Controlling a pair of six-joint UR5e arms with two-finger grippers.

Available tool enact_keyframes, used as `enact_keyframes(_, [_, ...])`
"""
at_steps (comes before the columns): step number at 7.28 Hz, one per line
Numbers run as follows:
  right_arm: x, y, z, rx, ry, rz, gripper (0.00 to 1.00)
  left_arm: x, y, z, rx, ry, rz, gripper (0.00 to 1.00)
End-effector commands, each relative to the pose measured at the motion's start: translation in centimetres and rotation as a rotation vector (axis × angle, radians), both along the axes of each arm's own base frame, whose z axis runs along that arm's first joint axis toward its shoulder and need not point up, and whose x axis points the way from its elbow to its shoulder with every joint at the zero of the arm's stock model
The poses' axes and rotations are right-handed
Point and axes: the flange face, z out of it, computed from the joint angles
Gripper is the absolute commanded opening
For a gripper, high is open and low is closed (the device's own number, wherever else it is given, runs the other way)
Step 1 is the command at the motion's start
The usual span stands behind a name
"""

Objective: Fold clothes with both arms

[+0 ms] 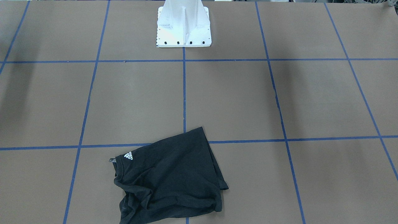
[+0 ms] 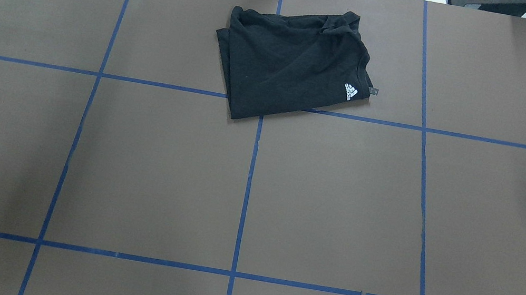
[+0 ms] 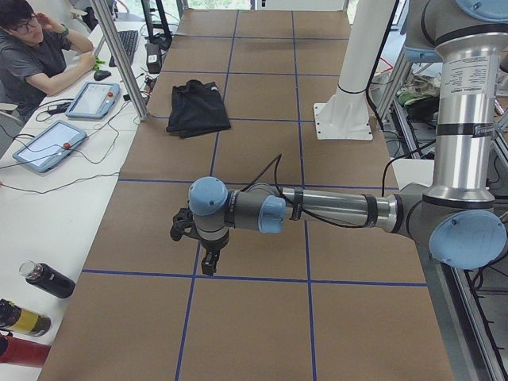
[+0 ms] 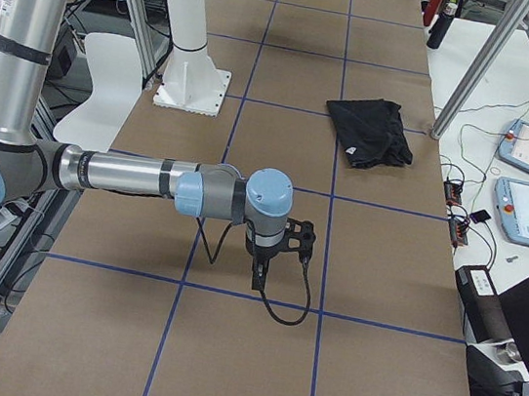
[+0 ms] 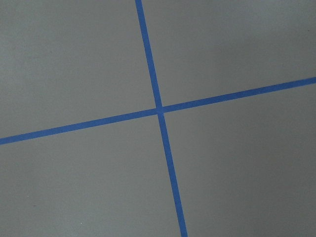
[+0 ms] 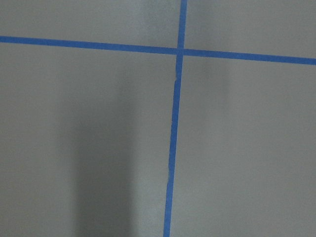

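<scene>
1. The black T-shirt (image 2: pixel 291 61) lies in a rough, bunched rectangle at the far edge of the surface (image 2: pixel 158 167) from the robot, near the middle line, its small white logo (image 2: pixel 350 92) facing up at one corner; nothing touches it

2. It looks partly folded already but untidy: wrinkles gather along the far edge by the collar, and one side shows stacked layers. I judge the fold unfinished or needing squaring

3. The left hand (image 3: pixel 208 255) hangs over a blue tape crossing, well apart from the shirt. It shows only in a side view, so I cannot tell whether it is open or closed

4. The right hand (image 4: pixel 261 274) hangs likewise over the grid, well apart from the shirt; again, I cannot tell its state. Both wrist cameras show only bare paper and tape

5. To do the next step well, both arms should reach together to two matching corners, pinch every layer at the edge, lift evenly and lay the cloth down flat

6. A person (image 3: pixel 36 55) sits beside the surface near two tablets (image 3: pixel 67 119)
</scene>
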Motion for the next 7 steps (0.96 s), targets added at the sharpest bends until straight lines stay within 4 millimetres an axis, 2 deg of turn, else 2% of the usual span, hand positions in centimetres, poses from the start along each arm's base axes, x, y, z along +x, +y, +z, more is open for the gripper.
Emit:
enact_keyframes(1, [-0.1,0.2,0.1,0.009,-0.009,-0.002,1.0,0.0,0.0,0.1,-0.001,0.0,0.002,1.0])
enact_keyframes(2, [-0.1,0.3,0.2,0.004,-0.007,-0.002,1.0,0.0,0.1,0.8,-0.013,-0.002,0.002,1.0])
enact_keyframes(3, [-0.1,0.3,0.1,0.005,-0.008,-0.002,1.0,0.0,0.1,0.5,-0.007,-0.002,0.002,1.0])
enact_keyframes(5, [-0.1,0.4,0.4,-0.002,-0.007,-0.002,1.0,0.2,0.2,2.3,-0.041,-0.001,0.006,1.0])
enact_keyframes(7, [-0.1,0.4,0.4,-0.004,-0.008,-0.002,1.0,0.2,0.3,2.5,-0.048,-0.002,0.005,1.0])
